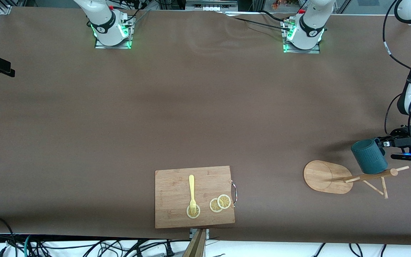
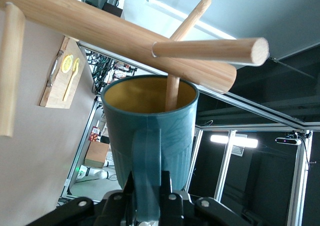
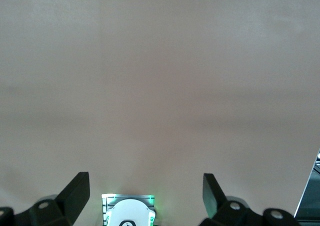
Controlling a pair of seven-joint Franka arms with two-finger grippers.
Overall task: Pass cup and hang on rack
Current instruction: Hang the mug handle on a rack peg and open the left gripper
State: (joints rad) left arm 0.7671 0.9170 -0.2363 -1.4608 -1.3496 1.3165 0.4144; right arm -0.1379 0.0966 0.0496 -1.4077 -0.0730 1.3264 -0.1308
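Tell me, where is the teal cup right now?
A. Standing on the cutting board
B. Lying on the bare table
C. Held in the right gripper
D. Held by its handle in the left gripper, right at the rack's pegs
D. The left gripper is shut on the handle of the cup, with a peg of the rack poking into its mouth.
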